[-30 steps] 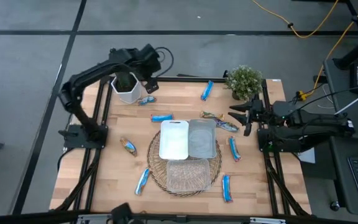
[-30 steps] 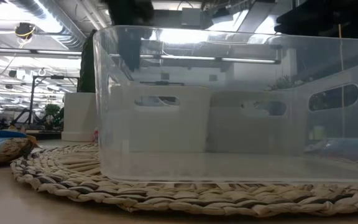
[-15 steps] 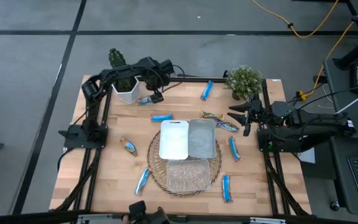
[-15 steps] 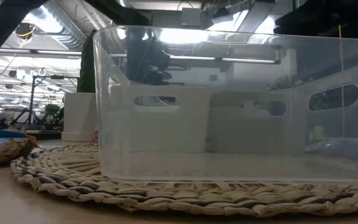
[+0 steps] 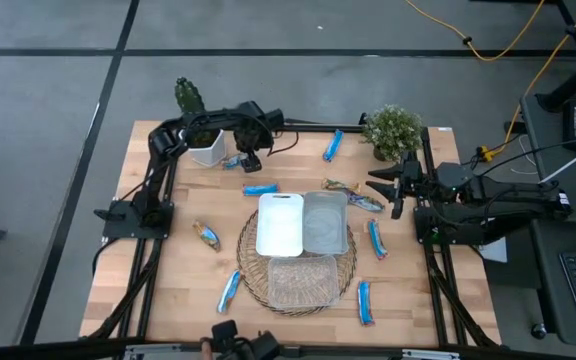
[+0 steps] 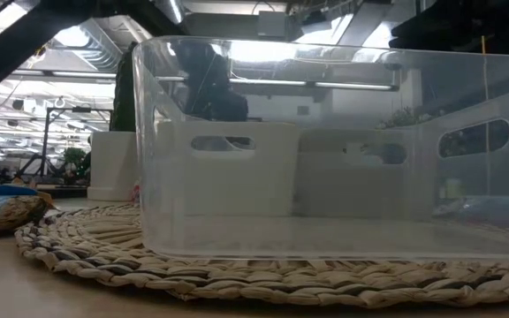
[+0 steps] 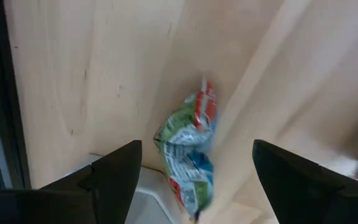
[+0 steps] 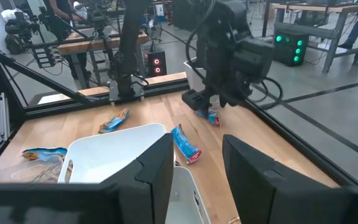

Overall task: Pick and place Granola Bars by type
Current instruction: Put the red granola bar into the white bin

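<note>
My left gripper (image 7: 196,149) is open and points down over a granola bar (image 7: 188,158) with a green, blue and red wrapper. The bar lies flat on the table beside the white planter (image 5: 206,147). One finger stands on each side of it, clear of the wrapper. In the high view this gripper (image 5: 247,160) is at the table's far left. My right gripper (image 8: 197,168) waits open near the right edge (image 5: 393,190), holding nothing. Several other bars lie scattered: (image 5: 260,188), (image 5: 334,145), (image 5: 376,240), (image 5: 229,291).
A white tray (image 5: 281,223), a grey tray (image 5: 325,222) and a clear tray (image 5: 302,282) stand on a round woven mat (image 5: 248,250) at mid-table. A leafy potted plant (image 5: 394,130) stands at the far right. Black frame rails run along both side edges.
My left gripper has come down from above the white planter toward the bar beside it, moving slightly toward the table's near edge. It has tipped from a slant until it points almost straight down. Its fingers stay open. The bar has not moved.
</note>
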You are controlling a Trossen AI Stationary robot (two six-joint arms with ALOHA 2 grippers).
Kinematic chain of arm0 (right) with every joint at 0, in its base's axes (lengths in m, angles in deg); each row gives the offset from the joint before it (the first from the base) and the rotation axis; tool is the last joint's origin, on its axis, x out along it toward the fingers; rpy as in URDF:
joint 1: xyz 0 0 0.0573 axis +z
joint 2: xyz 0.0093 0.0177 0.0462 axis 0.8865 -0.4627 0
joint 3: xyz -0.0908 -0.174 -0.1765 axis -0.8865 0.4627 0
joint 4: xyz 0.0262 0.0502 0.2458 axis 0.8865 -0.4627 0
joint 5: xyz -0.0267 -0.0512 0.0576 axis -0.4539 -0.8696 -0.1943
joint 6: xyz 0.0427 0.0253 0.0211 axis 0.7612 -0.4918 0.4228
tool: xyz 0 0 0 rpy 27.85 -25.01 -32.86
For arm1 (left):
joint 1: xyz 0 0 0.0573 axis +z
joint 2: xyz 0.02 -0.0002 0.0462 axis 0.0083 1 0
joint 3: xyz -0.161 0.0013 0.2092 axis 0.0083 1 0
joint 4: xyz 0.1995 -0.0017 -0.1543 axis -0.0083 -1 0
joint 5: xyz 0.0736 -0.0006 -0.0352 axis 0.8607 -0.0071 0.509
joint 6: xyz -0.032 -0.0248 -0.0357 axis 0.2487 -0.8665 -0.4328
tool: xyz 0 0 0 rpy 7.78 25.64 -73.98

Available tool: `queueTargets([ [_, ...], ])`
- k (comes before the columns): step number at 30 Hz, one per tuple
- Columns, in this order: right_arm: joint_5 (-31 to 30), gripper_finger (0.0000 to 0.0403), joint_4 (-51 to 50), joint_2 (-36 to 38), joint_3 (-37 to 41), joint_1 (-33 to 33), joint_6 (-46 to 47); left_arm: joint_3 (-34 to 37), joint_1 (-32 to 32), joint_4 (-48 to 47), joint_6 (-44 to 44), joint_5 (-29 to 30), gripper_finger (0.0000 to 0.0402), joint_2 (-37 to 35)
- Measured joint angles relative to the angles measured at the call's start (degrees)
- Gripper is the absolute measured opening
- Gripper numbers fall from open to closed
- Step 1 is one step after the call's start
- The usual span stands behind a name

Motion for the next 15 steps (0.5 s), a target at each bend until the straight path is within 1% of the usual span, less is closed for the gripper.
queueTargets([
  [5,0.0,0.0141,0.0,0.0,0.0,0.0,-0.1,0.0,0.0,0.1,-0.1,1.0,0.0299,1.9],
  [8,0.0,0.0141,0.0,0.0,0.0,0.0,-0.1,0.0,0.0,0.4,-0.1,0.7,0.0289,2.7],
  [11,0.0,0.0141,0.0,0.0,0.0,0.0,-0.1,0.0,0.0,0.9,0.2,-0.1,0.0270,3.2],
  [15,0.0,0.0141,0.0,0.0,0.0,0.0,-0.1,0.0,0.0,1.2,0.2,-0.9,0.0232,4.2],
])
